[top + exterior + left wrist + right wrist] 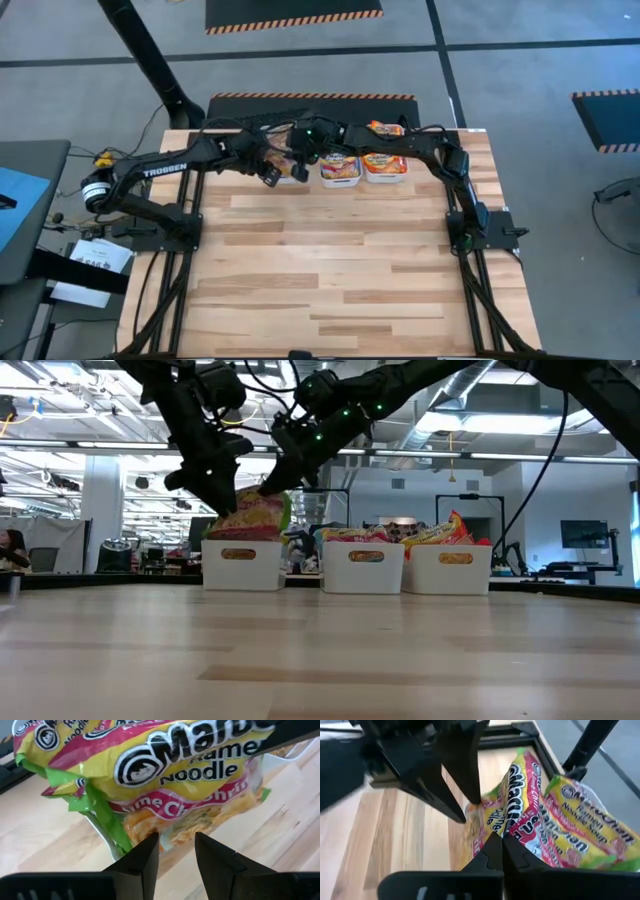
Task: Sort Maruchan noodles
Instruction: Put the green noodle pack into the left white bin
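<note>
You had nearly finished: no loose packets showed on the table (340,270), the three bins (364,567) were full, your right gripper (501,841) pinched a green-edged noodle packet (512,795) over the left bin (241,565), and your left gripper (176,849) hung open beside it.

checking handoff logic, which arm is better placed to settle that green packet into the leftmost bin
Right. Its hand is pinched shut on the green-edged packet over the leftmost bin. The left hand hovers open beside that packet, gripping nothing.
</note>
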You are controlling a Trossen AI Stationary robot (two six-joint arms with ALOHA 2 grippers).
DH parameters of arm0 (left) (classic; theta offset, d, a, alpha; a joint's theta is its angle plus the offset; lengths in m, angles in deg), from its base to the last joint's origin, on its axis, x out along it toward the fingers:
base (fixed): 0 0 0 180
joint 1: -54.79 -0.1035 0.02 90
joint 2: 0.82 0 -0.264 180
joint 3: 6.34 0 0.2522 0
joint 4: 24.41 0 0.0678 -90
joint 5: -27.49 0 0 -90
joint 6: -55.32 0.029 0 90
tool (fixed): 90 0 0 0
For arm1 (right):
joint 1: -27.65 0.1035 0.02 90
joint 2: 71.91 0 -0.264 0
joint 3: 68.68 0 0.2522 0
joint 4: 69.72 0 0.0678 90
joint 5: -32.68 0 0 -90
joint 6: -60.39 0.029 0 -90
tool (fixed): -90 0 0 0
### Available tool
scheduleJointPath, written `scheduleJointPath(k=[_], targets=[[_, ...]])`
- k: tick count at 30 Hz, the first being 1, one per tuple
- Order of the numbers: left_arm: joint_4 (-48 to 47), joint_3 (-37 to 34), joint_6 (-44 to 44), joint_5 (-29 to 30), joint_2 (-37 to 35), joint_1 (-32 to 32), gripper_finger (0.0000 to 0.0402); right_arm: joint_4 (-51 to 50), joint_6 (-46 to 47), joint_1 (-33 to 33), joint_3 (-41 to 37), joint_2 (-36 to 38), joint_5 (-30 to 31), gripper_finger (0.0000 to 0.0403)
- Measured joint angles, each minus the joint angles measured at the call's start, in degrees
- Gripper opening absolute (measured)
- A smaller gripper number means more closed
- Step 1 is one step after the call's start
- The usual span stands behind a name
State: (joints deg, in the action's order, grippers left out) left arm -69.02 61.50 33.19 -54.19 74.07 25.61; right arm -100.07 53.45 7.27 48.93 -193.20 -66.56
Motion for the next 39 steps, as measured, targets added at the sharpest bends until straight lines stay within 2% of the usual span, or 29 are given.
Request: scheduleJointPath(k=[6, 16, 21, 25, 32, 39], targets=[[1.27, 0.0, -0.04, -0.4, 0.38, -1.19, 0.0117, 3.29, 0.8, -0.88, 0.0, 0.04, 0.07, 0.0003], [2.15, 0.04, 0.42, -4.21, 2.95, -2.83, 0.0117, 2.26, 0.5, -0.98, 0.0, 0.04, 0.13, 0.0003], [0.37, 0.11, -0.02, 1.99, 3.04, -3.27, 0.0117, 1.73, -0.53, -1.07, 0.0, 0.04, -1.16, 0.0003], [-1.48, 0.07, -0.08, 1.1, 3.06, -4.5, 0.0117, 1.69, -0.96, -1.03, 0.0, 0.04, -1.18, 0.0006], [-1.86, 0.07, -0.2, -0.59, 3.06, -4.79, 0.0117, 2.1, -1.08, -1.15, 0.0, 0.07, -1.18, 0.0059], [-1.97, 0.07, -1.27, -5.14, 3.06, -4.79, 0.0117, 0.42, -1.05, -1.01, 0.0, 0.07, -1.18, 0.0122]])
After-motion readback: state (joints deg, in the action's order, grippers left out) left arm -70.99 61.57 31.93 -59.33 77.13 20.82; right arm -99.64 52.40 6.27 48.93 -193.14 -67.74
